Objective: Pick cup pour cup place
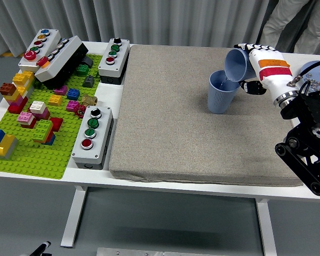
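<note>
One blue cup (pixel 221 94) stands upright on the grey mat (pixel 197 112), right of centre. My right hand (pixel 252 69) is shut on a second blue cup (pixel 237 64), tipped steeply with its mouth down and to the left, right over the standing cup's rim. The white and orange hand hides the far side of the tilted cup. I can see a thin clear stream falling between the cups. The tip of my left hand shows at the bottom left edge of the head view.
Grey button boxes (pixel 92 135) (pixel 114 60) line the mat's left edge. A green baseplate (pixel 34 121) with several bricks fills the left side. A blue plate (pixel 316 72) lies at the far right. A person's legs (pixel 290 24) show at the top right.
</note>
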`<state>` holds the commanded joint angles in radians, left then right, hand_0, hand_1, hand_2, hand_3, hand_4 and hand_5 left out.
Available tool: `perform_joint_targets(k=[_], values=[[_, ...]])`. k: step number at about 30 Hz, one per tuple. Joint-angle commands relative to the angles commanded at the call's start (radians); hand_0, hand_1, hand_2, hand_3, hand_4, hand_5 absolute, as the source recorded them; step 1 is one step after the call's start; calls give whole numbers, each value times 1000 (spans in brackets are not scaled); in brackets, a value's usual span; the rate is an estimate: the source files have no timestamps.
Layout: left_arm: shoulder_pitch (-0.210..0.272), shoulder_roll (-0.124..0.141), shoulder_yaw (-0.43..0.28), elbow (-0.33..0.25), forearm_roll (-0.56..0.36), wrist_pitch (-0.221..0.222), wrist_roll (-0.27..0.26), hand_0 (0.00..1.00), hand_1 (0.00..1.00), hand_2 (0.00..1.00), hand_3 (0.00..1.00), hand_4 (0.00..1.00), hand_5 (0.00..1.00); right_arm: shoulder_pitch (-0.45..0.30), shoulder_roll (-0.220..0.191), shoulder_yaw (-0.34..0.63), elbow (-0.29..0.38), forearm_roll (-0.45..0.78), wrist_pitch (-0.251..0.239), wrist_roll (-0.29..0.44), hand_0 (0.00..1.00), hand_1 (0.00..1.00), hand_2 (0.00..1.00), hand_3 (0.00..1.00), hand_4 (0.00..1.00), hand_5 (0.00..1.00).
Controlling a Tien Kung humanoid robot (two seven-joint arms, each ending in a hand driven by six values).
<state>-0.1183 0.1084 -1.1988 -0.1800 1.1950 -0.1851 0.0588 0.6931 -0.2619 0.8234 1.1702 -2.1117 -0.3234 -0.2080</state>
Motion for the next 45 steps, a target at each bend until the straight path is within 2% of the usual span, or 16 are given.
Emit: perform_joint_targets(k=[11, 26, 45], values=[[-1, 1, -1, 0, 0, 0, 0, 823, 802, 887, 787, 642, 985, 18, -25, -32, 3, -30, -3, -13, 737, 668, 546, 555, 679, 55], [-3, 2, -5, 0, 3, 0, 1, 823, 803, 887, 787, 641, 985, 41, -32, -78, -7, -44, -29, -34, 760, 663, 544, 540, 677, 44], [3, 3, -2, 0, 0, 0, 2, 823, 803, 887, 787, 640, 984, 67, -53, -141, 3, -113, -7, -68, 786, 669, 543, 543, 680, 2]])
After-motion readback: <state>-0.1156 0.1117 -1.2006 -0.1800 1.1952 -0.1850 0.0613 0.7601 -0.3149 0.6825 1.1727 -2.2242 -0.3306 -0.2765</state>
